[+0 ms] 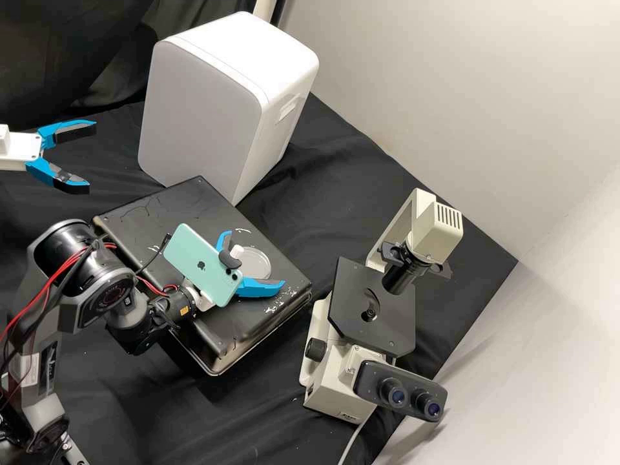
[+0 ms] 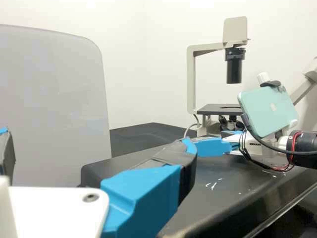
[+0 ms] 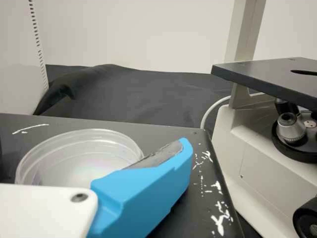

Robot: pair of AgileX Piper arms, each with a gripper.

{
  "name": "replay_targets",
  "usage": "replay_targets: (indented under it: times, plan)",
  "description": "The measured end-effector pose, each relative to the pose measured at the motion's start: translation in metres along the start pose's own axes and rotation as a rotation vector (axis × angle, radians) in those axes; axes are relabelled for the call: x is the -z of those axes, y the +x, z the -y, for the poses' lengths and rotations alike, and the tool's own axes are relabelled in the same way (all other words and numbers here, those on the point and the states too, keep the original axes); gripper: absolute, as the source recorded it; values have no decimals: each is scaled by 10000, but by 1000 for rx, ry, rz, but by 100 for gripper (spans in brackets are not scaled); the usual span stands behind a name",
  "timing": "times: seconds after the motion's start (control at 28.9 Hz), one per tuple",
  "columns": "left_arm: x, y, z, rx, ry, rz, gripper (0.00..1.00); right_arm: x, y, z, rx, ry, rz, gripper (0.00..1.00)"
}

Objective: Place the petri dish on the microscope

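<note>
Clear plastic petri dish (image 1: 257, 261), flat on a black tray (image 1: 161, 216), squarely between the fingers of the right end effector (image 1: 253, 263). Released, fingers spread wide to either side of the rim and lowered close to the tray. Posed that way, by the look of it, to close on the rim from the sides rather than from above. Seemingly not yet gripped: one blue finger (image 3: 148, 181) just beside the rim, contact too close to call. Mint-green phone (image 1: 203, 261) mounted behind the fingers, facing along them.

Ahead of the fingertips and past the tray's edge, the microscope (image 1: 336, 381), near the tray but apart from it. Black stage (image 1: 387, 323) clearly higher than fingertip level in the right wrist view — hence, in all likelihood, a lift before any carry across, then a careful lowering beneath the lens barrel (image 1: 397, 279) onto the round opening (image 1: 369, 314).

Left end effector (image 1: 88, 157) likewise released, holding nothing, hanging above the desk (image 1: 336, 174) well apart from the dish. White box (image 1: 219, 97) just to one side of it, with tray and other arm out ahead. Kept clear, probably, to leave the route to the stage free.

Worth minding — a thin, smooth rim, liable to slip or tilt in a light pinch, and little room under the barrel.
</note>
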Motion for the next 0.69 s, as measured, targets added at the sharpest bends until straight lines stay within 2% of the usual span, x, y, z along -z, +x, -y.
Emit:
replay_targets:
  times: [0.69]
  plan:
    - [-3, 0, 1, 0, 0, 2, 100, -22, 6, -30, -9, 20, 5, 0]
